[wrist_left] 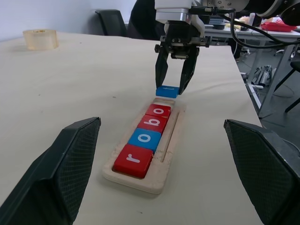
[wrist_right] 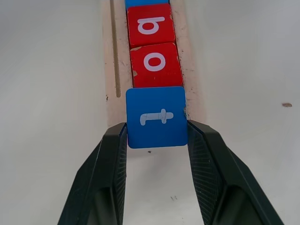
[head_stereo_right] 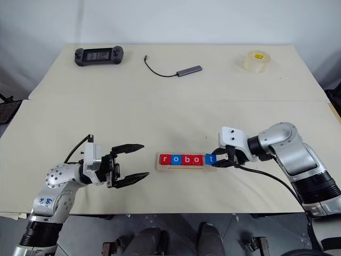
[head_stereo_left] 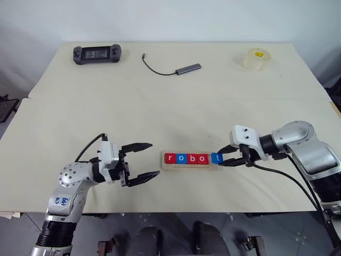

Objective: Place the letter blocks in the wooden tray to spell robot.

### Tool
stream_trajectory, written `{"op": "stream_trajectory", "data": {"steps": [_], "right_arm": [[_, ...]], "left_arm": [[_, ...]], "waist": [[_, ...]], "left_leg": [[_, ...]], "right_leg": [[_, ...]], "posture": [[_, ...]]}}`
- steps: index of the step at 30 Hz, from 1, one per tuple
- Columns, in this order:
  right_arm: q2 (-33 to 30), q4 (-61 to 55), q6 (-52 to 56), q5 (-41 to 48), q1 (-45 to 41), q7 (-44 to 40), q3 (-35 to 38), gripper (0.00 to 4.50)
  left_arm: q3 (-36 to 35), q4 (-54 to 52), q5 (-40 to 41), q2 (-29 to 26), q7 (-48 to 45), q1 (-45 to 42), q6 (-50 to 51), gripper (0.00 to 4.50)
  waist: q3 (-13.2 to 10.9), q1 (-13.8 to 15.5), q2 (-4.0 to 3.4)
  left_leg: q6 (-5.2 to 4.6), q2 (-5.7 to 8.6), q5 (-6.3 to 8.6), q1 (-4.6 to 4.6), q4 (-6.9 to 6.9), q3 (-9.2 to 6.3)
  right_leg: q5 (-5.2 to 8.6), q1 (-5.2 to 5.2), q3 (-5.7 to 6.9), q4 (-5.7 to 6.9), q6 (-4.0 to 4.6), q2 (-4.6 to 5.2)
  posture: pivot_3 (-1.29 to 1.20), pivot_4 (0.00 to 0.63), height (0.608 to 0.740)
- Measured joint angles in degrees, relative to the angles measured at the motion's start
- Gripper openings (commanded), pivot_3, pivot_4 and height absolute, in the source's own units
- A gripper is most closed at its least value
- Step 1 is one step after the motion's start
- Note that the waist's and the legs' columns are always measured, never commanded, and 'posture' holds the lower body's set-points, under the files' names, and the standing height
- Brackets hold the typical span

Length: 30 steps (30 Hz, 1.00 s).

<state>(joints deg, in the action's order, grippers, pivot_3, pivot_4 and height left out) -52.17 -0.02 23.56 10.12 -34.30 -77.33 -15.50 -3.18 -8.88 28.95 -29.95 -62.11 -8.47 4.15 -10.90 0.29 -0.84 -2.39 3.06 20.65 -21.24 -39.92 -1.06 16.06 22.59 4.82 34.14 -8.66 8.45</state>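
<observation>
You are gripping the blue t block (wrist_right: 156, 117) in the right gripper (head_stereo_left: 233, 156), hovering at the wooden tray (head_stereo_left: 166, 166)'s 3 o'clock end, just past the second o (head_stereo_left: 202, 158). The tray is running 9-to-3; the left gripper (head_stereo_left: 143, 161) is waiting with its fingers wide apart at 9.

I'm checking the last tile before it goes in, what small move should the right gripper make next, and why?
Probably lower the blue t block into the free end of the wooden tray, then let go. The right gripper holds it between its fingers just beyond the red o, raised above the slot; r, o, b, o are already seated.
</observation>
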Motion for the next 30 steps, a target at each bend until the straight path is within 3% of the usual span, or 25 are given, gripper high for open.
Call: {"op": "stream_trajectory", "data": {"steps": [3,12,16,19,30], "right_arm": [[0.5,0.0,0.0,-0.22,0.06,0.01,0.0,1.46],[1.89,0.65,0.16,-1.18,0.06,0.15,-0.19,4.48],[1.8,0.64,0.42,-0.57,0.07,0.07,0.58,4.48],[0.7,0.64,0.62,0.44,0.64,-0.35,2.49,3.86],[-0.29,4.15,0.07,0.54,2.32,-0.72,3.71,0.17]], "left_arm": [[0.0,-0.24,0.0,0.0,0.06,0.05,0.09,4.5],[0.0,-1.34,0.0,0.01,0.6,0.05,0.37,4.5],[0.0,-1.36,0.0,0.01,0.81,0.04,0.48,4.5],[0.0,-1.36,0.0,0.02,0.95,0.04,0.52,4.5],[0.0,-1.35,-0.01,0.21,1.24,0.0,0.52,4.5]], "waist": [[0.0,-0.01,0.0],[0.0,-0.11,0.0],[0.0,-0.1,0.0],[0.0,0.0,0.0],[0.0,-0.13,0.0]], "left_leg": [[0.0,0.0,0.0,0.0,0.0,0.0],[0.0,0.0,0.0,0.0,0.0,0.0],[0.0,0.0,0.0,0.0,0.0,0.0],[0.0,0.0,0.0,0.0,0.0,-0.01],[0.0,-0.01,0.0,0.01,0.0,0.0]], "right_leg": [[0.0,0.0,0.0,0.0,0.0,0.0],[0.0,0.0,0.0,0.01,0.0,-0.01],[0.0,0.0,0.0,0.01,0.0,-0.01],[0.0,-0.01,0.0,0.0,0.0,-0.01],[0.0,-0.01,-0.01,0.01,0.0,-0.01]], "posture": [[0.0,0.15,0.74],[0.0,0.15,0.74],[0.0,0.15,0.74],[0.0,0.15,0.74],[0.0,0.15,0.74]]}}
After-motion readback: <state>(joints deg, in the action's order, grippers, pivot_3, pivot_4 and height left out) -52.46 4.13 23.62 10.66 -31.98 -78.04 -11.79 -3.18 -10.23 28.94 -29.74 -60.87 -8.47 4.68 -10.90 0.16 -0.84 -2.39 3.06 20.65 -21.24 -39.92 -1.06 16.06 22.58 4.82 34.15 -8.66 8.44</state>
